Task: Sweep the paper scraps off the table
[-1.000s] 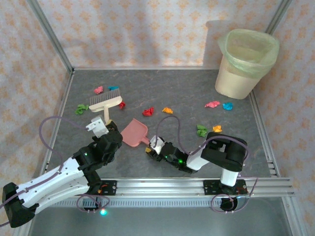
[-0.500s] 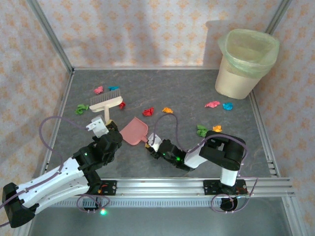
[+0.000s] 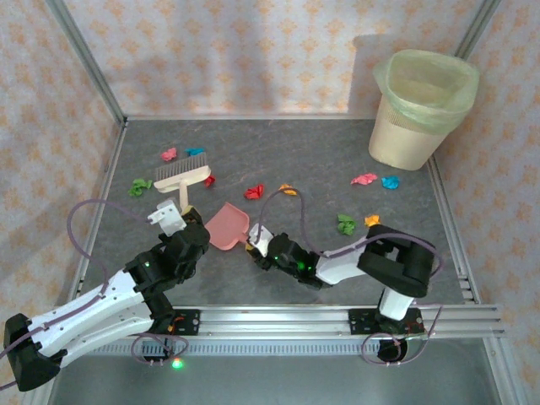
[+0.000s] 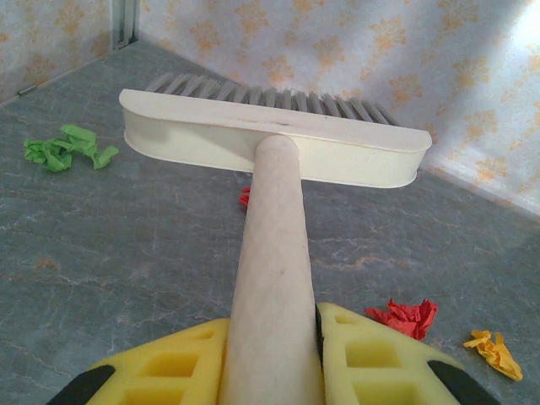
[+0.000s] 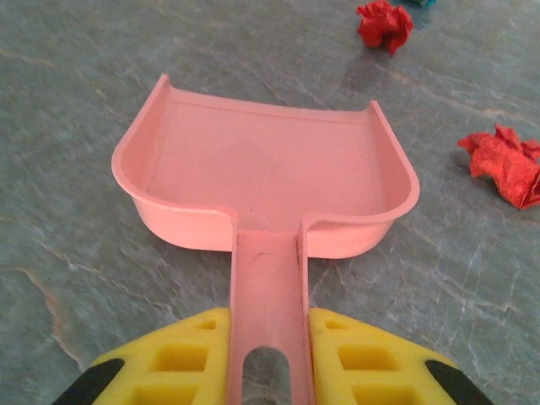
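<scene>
The left gripper (image 4: 274,359) is clamped on the round handle of a cream plastic hand brush (image 4: 270,143), whose head is held in the air above the dark grey stone-patterned table (image 3: 312,156) toward its left edge. The right gripper (image 5: 268,359) has its jaws closed on the flat handle of a pink plastic dustpan (image 5: 261,177) lying toward the near edge. The small crumpled coloured paper scraps (image 3: 254,191) lie scattered around the brush head, at the table's middle and toward its right edge.
</scene>
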Available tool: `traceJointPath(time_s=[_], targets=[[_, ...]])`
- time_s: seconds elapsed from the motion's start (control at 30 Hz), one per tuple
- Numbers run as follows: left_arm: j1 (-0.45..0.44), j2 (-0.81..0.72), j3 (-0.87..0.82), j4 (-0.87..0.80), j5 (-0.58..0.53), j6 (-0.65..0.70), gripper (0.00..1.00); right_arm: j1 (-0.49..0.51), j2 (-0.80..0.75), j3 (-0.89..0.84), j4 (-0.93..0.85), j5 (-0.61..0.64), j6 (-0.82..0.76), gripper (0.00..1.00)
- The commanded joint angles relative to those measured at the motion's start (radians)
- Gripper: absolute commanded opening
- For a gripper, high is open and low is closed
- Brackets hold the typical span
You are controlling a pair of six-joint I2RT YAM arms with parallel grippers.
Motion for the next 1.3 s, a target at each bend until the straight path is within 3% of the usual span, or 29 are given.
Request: traceJointPath(time_s=[0.0, 0.33, 0.57, 0.73, 0.9, 1.07, 1.27], targets=[[0.009, -0.021, 0.028, 0.006, -0.023, -0.014, 0.0, -0.012, -0.128, 0.078, -0.253, -0.04, 0.088, 0.04], [0.009, -0.111, 0.032, -0.015, 0.023, -0.02, 0.0, -0.034, -0.479, 0.177, -0.765, -0.022, 0.195, 0.0], [0.013, -0.084, 0.154, -0.108, 0.088, -0.052, 0.0, -0.035, -0.553, 0.17, -0.84, -0.01, 0.169, 0.0], [0.038, 0.056, 0.361, -0.252, 0.17, -0.023, 0.0, -0.033, -0.567, 0.139, -0.792, 0.01, 0.21, 0.0], [0.1, 0.272, 0.587, -0.395, 0.33, 0.054, 0.0, -0.027, -0.568, 0.06, -0.689, 0.021, 0.251, 0.0], [0.17, 0.545, 0.845, -0.564, 0.593, 0.146, 0.0, -0.008, -0.531, 0.088, -0.775, 0.081, 0.268, 0.0], [0.178, 0.775, 1.07, -0.672, 0.667, 0.202, 0.0, 0.003, -0.524, 0.129, -0.873, 0.114, 0.268, 0.0]])
